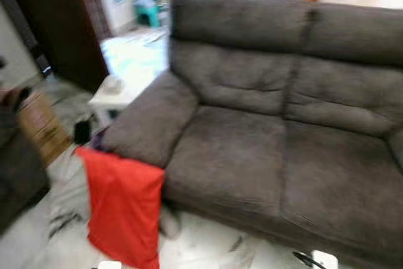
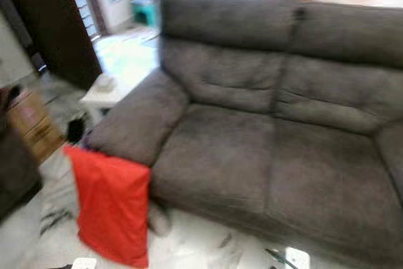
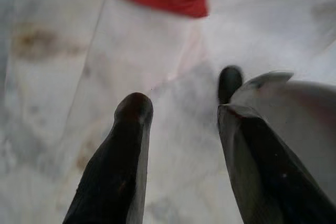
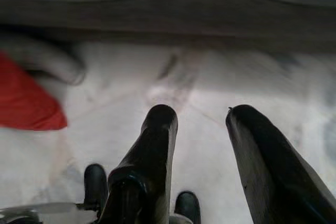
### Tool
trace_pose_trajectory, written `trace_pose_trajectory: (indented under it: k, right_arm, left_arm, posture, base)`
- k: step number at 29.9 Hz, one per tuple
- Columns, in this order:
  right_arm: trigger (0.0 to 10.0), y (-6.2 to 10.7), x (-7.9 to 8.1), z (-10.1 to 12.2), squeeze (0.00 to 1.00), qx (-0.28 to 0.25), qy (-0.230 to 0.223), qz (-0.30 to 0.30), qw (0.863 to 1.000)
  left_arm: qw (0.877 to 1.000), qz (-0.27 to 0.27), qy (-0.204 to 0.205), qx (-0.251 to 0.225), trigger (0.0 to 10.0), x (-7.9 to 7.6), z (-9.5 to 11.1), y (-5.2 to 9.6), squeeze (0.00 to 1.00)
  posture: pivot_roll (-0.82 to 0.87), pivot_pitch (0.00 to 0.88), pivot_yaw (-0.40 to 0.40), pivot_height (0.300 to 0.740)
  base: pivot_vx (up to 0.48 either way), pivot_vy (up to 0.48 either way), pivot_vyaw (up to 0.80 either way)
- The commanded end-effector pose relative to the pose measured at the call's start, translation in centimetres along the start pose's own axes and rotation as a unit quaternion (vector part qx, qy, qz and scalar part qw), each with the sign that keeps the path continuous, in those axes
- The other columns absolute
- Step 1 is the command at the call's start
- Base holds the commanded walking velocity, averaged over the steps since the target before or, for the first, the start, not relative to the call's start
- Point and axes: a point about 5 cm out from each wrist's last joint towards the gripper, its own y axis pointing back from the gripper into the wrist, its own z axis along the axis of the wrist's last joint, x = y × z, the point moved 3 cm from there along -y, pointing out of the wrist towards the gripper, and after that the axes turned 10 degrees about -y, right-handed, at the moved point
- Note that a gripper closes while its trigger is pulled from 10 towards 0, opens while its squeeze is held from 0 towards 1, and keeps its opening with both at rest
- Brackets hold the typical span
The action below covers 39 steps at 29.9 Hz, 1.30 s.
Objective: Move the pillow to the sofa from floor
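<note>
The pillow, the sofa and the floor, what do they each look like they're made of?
Pillow: plain red woven cloth, probably; matte, and its face sags in soft folds. Sofa: grey-brown suede-like or microfibre fabric, going by the matte, slightly mottled nap and stitched cushions. Floor: likely polished marble or marble-look tile, pale with grey and brownish veins, a faint joint line and some sheen.
</note>
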Motion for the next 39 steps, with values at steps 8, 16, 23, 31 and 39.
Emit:
trace_pose_trajectory:
  k: [8,16,23,31,39]
  right_arm:
    - [10.0,0.2,2.6,-3.1,0.00,0.075,0.052,0.064,0.994]
    - [10.0,0.2,2.2,-3.0,0.00,0.076,0.055,0.061,0.994]
    - [10.0,0.3,1.6,-3.6,0.00,0.087,0.050,0.044,0.994]
    - [10.0,0.4,1.7,-3.8,0.00,0.086,0.046,0.043,0.994]
    - [10.0,0.5,1.8,-4.2,0.00,0.089,0.056,0.046,0.993]
  left_arm:
    - [0.992,0.042,0.113,0.028,10.0,2.5,-3.6,1.0,0.00]
    - [0.993,0.039,0.109,0.028,10.0,2.3,-3.5,1.0,0.00]
    - [0.994,0.035,0.104,0.028,10.0,2.1,-3.5,0.9,0.00]
    - [0.994,0.034,0.101,0.030,10.0,2.0,-3.6,1.0,0.00]
    - [0.994,0.032,0.098,0.033,10.0,1.9,-3.9,1.0,0.00]
  posture:
    - [0.18,0.000,-0.009,0.740]
    - [0.17,0.000,-0.014,0.740]
    - [0.17,0.000,-0.019,0.740]
    - [0.17,0.000,-0.023,0.740]
    - [0.18,0.000,-0.026,0.740]
  base:
    - [0.000,0.000,0.80]
    - [0.000,0.000,0.80]
    - [0.000,0.000,0.57]
    - [0.000,0.000,0.00]
    - [0.000,0.000,0.00]
